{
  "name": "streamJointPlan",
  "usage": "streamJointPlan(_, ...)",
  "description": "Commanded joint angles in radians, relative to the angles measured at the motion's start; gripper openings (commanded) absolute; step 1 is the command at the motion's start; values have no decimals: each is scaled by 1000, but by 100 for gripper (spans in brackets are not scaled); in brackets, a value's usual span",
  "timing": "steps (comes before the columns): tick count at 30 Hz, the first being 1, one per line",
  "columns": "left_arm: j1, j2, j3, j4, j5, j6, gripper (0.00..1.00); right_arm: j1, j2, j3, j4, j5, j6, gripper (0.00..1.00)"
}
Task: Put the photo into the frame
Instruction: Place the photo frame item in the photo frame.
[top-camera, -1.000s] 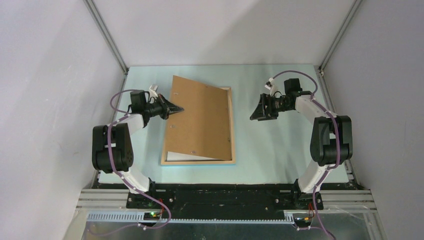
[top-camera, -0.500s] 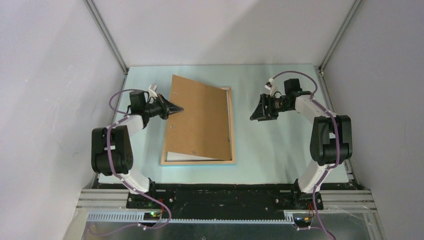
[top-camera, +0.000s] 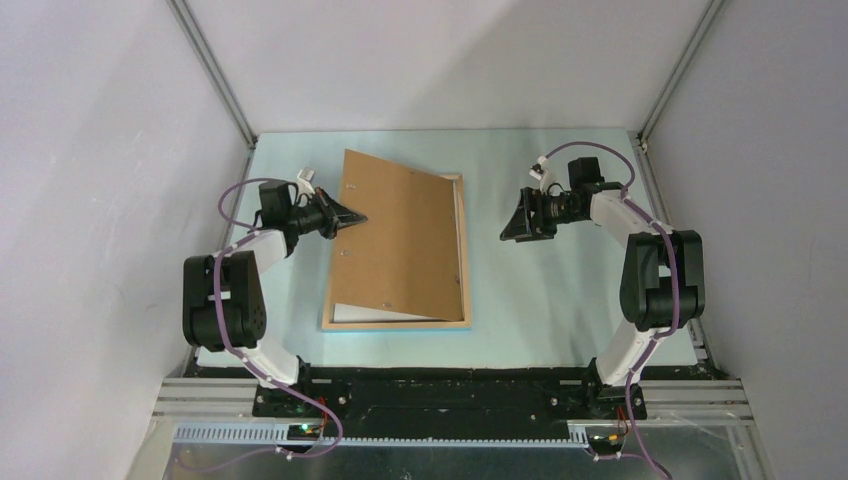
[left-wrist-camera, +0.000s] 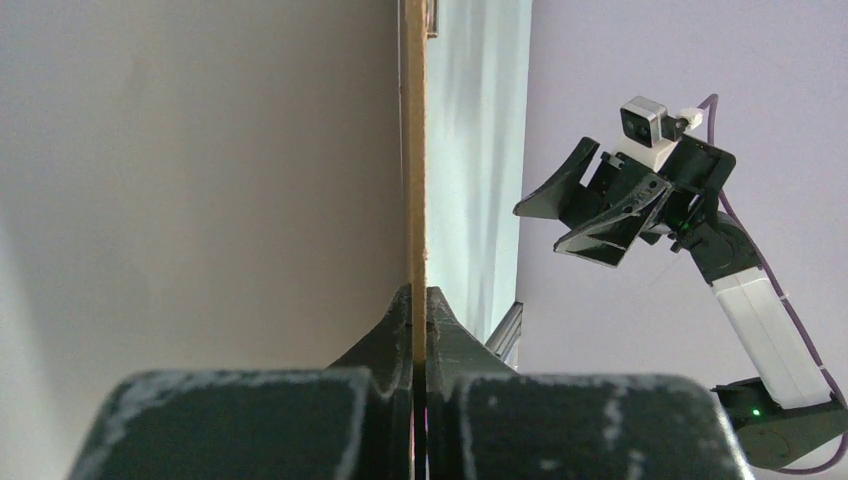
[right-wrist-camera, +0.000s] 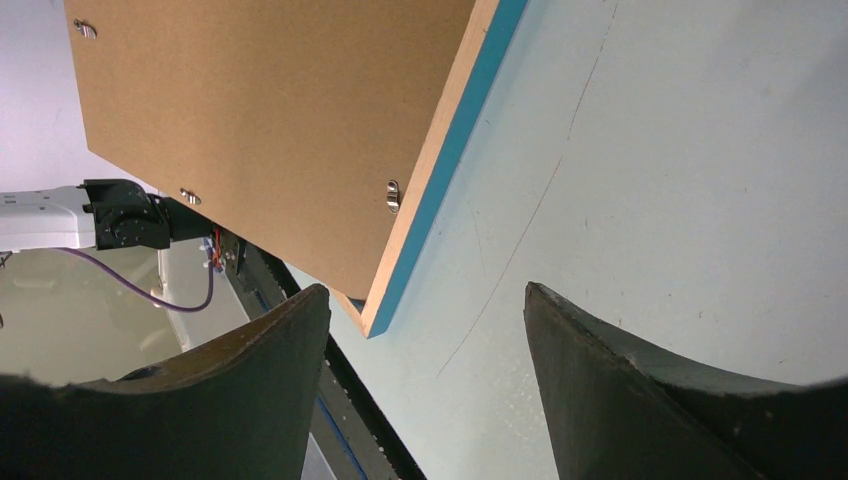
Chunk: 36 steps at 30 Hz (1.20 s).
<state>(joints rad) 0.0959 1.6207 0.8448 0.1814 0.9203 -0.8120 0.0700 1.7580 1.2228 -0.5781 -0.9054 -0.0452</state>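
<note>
l claw (top-camera: 360, 218) is pinching the brown board (top-camera: 400, 235), tipping it up over the photo (top-camera: 385, 313) lying in the frame (top-camera: 465, 260), r claw (top-camera: 512, 228) is hovering wide open, so lowering slow & flat is looking best

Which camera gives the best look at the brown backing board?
Top external: the whole backing board shows, tilted over the frame. Left wrist sees only its thin edge in the left gripper; right wrist, part of its face.

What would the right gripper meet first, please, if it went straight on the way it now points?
Likely the frame's blue edge, unless the right gripper dips to the table first; depth is unclear.
</note>
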Motion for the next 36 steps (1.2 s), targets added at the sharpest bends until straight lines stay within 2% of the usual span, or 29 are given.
streamJointPlan(1,-6,-64,21,62,70,-24,0,0,5,-3,7,-7,-16,75)
streamJointPlan(36,-23,-44,28,61,68,-21,0,-4,12,-2,1,3,-18,75)
